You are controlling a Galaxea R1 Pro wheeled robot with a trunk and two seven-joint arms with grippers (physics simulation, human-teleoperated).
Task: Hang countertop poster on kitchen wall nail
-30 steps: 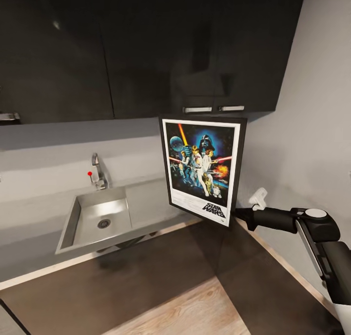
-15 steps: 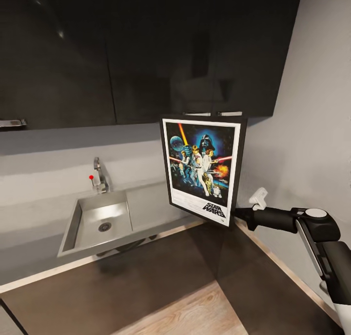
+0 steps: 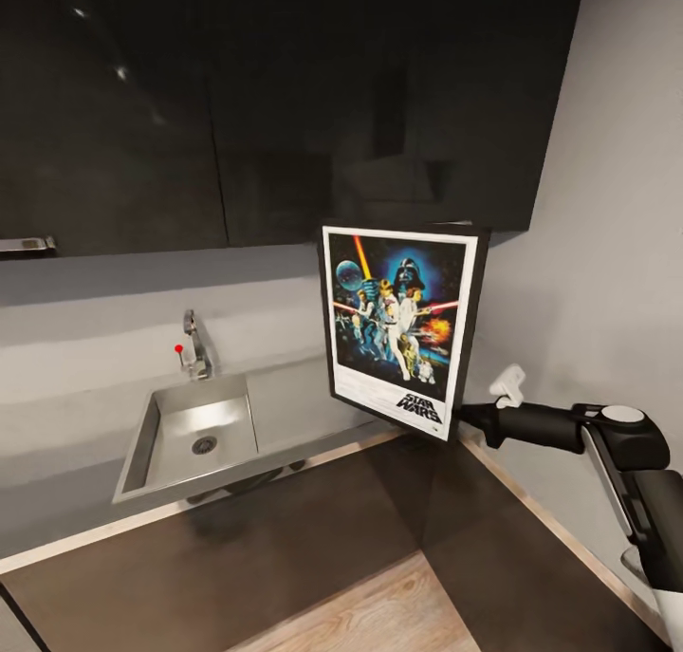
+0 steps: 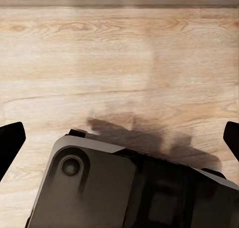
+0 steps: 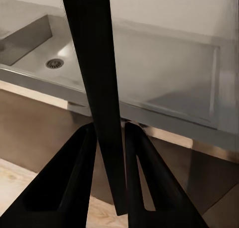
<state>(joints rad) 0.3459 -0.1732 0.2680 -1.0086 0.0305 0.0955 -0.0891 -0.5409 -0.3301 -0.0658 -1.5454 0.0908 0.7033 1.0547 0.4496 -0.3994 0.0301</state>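
Head view: poster [image 3: 402, 329] upright in the air, above the countertop [image 3: 285, 400], right of the sink [image 3: 194, 434].
Right gripper [image 5: 109, 138]: fingers [image 5: 74, 163] clamped on the poster's right edge, near the lower corner.
Left gripper [image 4: 119, 138]: fingertips wide apart over wood floor [image 4: 119, 63].
Nails: possibly too small to see.

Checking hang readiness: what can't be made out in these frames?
- Wall nail: no speck can be made out on the pale wall in the head view; too small or out of frame.
- Right tool: its fingers clamp the poster; in the head view the poster's lower corner hides the fingertips.
- Left tool: in the left wrist view its finger is cut by the frame edges.
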